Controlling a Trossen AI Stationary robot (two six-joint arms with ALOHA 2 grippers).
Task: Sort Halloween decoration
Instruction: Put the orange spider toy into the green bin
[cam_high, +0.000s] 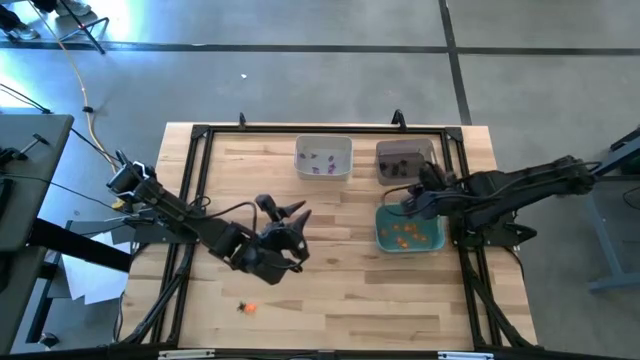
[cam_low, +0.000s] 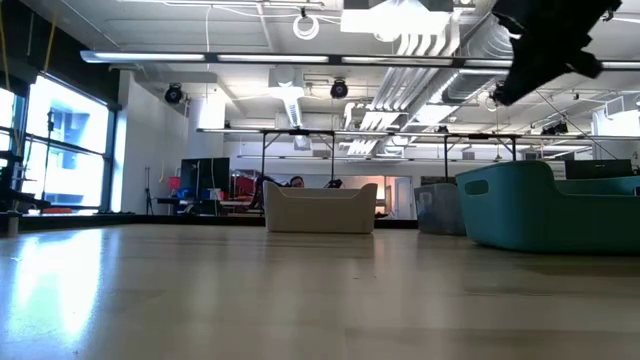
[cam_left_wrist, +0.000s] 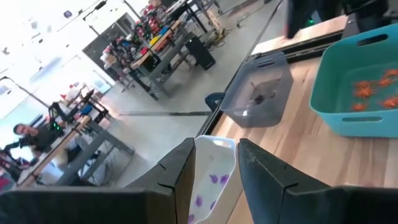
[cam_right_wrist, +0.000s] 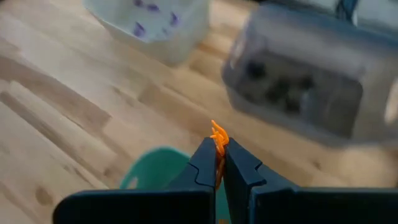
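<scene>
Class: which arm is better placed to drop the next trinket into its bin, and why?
Right. Its gripper already pinches an orange trinket beside the teal bin; the left gripper is empty mid-table.

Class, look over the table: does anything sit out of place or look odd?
One orange trinket lies loose on the bare table near its front edge, far from the teal bin holding the other orange ones. Nothing looks spilled or damaged.

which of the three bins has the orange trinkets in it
The teal bin, nearest the right arm. Orange trinkets lie inside it, while the white bin holds purple ones and the dark grey bin holds black ones.
</scene>
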